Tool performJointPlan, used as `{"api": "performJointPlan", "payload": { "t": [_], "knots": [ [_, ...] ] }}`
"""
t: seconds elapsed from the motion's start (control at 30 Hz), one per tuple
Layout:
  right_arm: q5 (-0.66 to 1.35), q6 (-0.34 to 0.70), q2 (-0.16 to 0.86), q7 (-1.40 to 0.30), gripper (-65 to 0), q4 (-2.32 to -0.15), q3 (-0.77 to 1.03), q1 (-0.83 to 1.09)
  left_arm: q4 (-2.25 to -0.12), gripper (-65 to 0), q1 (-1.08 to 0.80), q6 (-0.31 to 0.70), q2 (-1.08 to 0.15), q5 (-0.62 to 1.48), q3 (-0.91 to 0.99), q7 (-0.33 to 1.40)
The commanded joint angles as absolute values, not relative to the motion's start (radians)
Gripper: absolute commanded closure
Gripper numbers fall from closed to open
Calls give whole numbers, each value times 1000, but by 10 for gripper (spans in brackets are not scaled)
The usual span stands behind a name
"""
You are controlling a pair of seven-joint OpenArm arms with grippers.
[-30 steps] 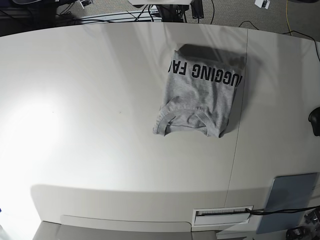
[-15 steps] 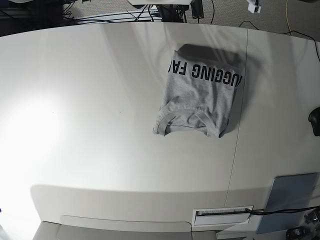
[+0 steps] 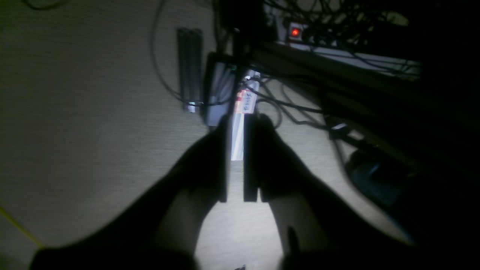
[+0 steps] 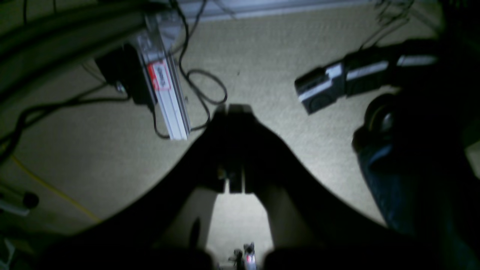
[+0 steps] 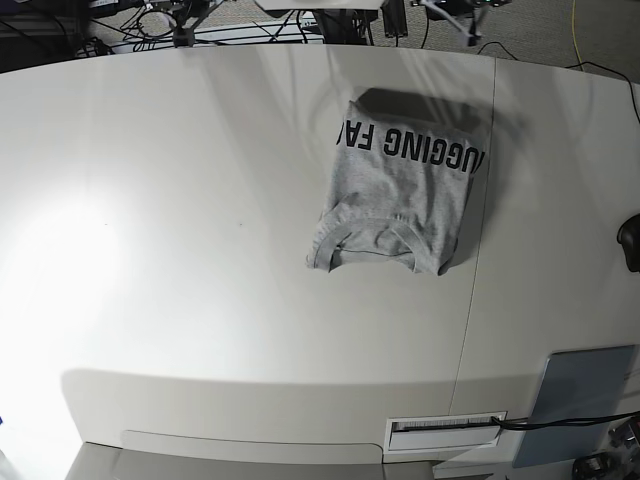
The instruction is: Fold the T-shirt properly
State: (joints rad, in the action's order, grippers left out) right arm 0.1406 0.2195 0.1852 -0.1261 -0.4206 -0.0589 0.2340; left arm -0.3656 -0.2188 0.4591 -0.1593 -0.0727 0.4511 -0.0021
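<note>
Since the earlier frame both arms have come down beyond the far edge of the tabletop (image 5: pixel 150 300), while the T-shirt (image 5: pixel 400 195) has stayed put, folded, lettering upward, right of centre. Over carpet and cables, the left tool (image 3: pixel 235 123) is seen with a narrow gap between its fingers, empty. The right tool (image 4: pixel 235 109) is pressed together, empty.

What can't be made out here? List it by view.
- Base: the T-shirt's lettering runs under the fold, so the full wording is hidden.
- Base: the grey-blue pad is cut off by the frame edge.
- Wrist views: the left gripper and right gripper are dark silhouettes over floor; no shirt visible.
</note>
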Motion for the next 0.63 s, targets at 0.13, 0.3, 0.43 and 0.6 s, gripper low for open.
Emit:
{"api": "performJointPlan", "payload": {
  "t": [0.13,0.3,0.43,0.6],
  "knots": [
    [142,222,197,-96,0,-422,-57,238,-357,-76,-214,400,-124,-83,451,-15],
    [141,225,204,-88,0,-423,-57,238,-357,-76,-218,400,-117,-83,451,-17],
    [142,242,213,-77,0,-423,-57,238,-357,-76,-216,400,-117,-83,451,-17],
    [142,244,210,-75,0,-423,-57,238,-357,-76,-214,399,-117,-83,451,-45]
  ]
}}
